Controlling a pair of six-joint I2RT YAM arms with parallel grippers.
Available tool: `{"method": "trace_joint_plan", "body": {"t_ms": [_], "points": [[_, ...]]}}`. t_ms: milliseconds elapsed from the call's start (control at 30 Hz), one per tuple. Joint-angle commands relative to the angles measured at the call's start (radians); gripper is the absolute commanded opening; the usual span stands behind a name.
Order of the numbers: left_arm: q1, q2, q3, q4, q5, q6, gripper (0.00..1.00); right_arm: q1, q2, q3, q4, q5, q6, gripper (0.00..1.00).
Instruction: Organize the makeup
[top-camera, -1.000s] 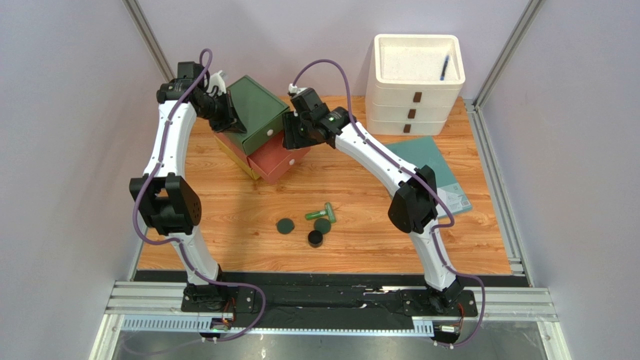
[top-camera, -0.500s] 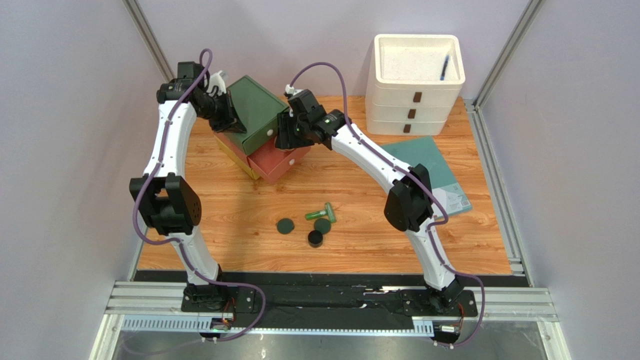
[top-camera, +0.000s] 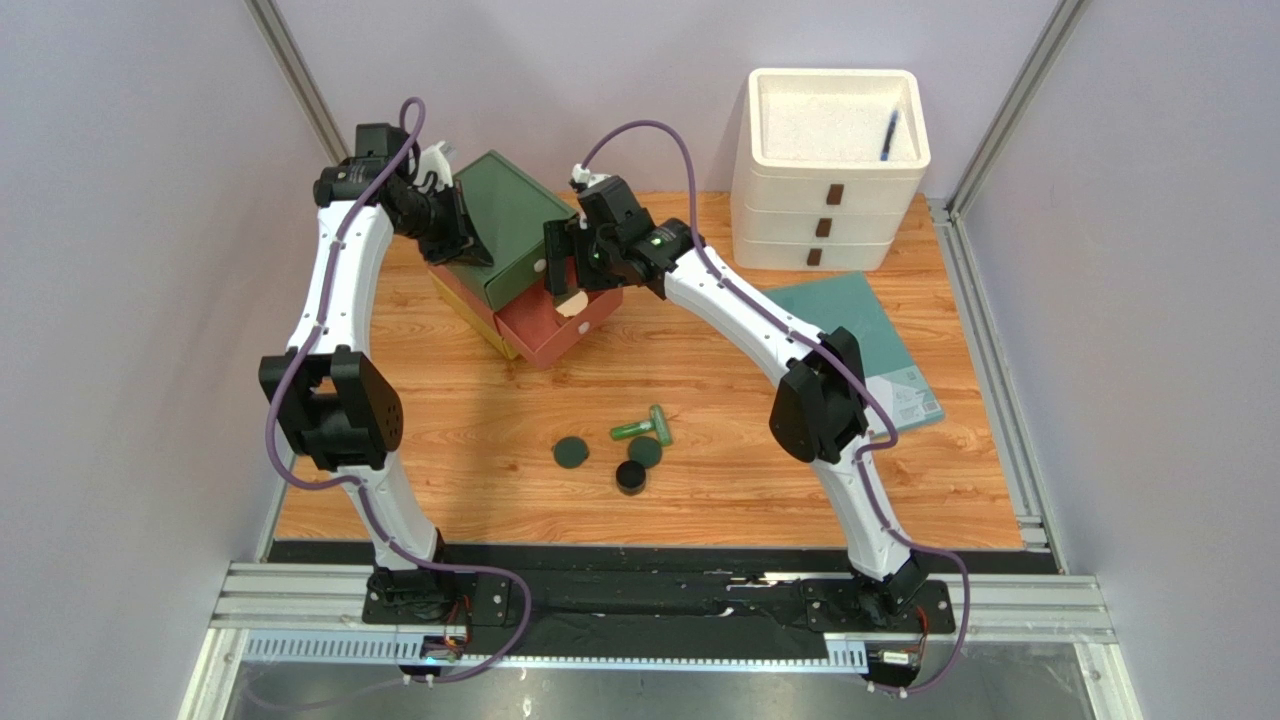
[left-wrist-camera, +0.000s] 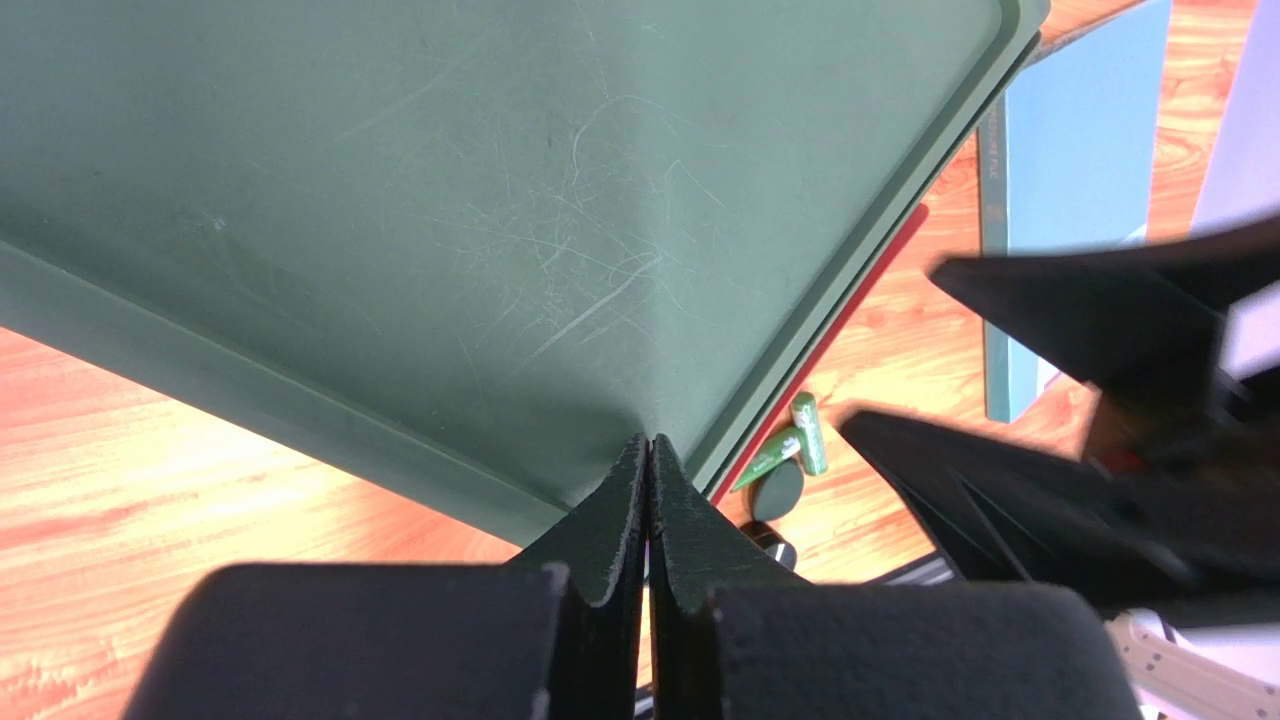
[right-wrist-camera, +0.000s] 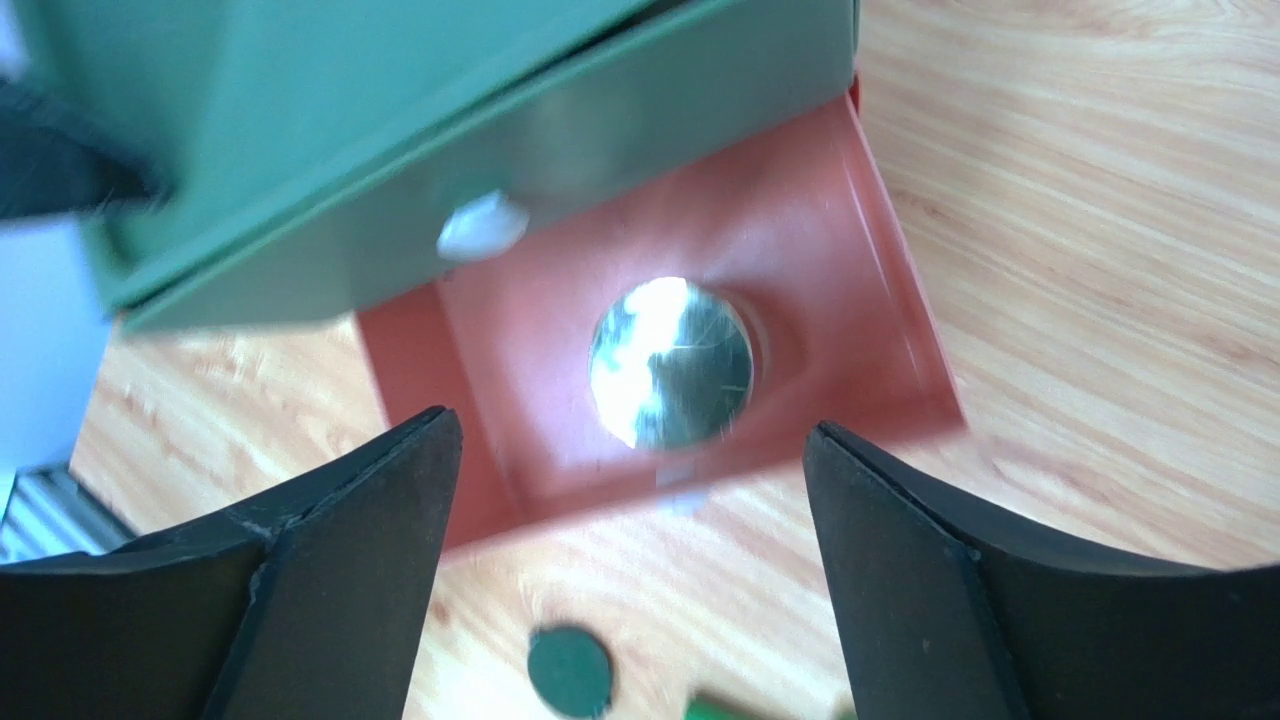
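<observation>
Top view: the left tool (top-camera: 448, 233) rests on the green box (top-camera: 519, 203). The right tool (top-camera: 565, 282) hangs over the open red drawer (top-camera: 553, 333). At the drawer's 6 o'clock, on the counter (top-camera: 451, 480), lie two dark compacts (top-camera: 570, 452), a black jar (top-camera: 630, 477) and two green tubes (top-camera: 643, 426).

Left wrist: the left tool is pinched together, empty.

Right wrist: the right tool stands wide, holding nothing, above a shiny-lidded jar (right-wrist-camera: 672, 363) in the drawer.

The compacts look light, stiff and slick, so pinch them across the rim. The tubes may roll.
</observation>
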Motion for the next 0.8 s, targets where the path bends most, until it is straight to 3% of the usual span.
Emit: {"method": "trace_joint_plan", "body": {"t_ms": [0,167,400,533,767], "points": [[0.005,0.059,-0.05,-0.111,-0.123,0.051,0.0,0.014,-0.226,-0.13,0.026,-0.049,-0.093,0.88],[0.005,0.065,-0.04,-0.115,-0.12,0.051,0.0,0.078,-0.372,-0.435,-0.045,-0.058,-0.201,0.87],[0.005,0.082,-0.024,-0.126,-0.116,0.061,0.0,0.215,-0.441,-0.701,-0.186,0.003,-0.253,0.88],[0.005,0.084,-0.021,-0.126,-0.117,0.061,0.0,0.296,-0.429,-0.753,-0.194,0.018,-0.236,0.89],[0.004,0.081,-0.027,-0.131,-0.12,0.065,0.0,0.322,-0.337,-0.743,-0.192,0.054,-0.201,0.89]]}}
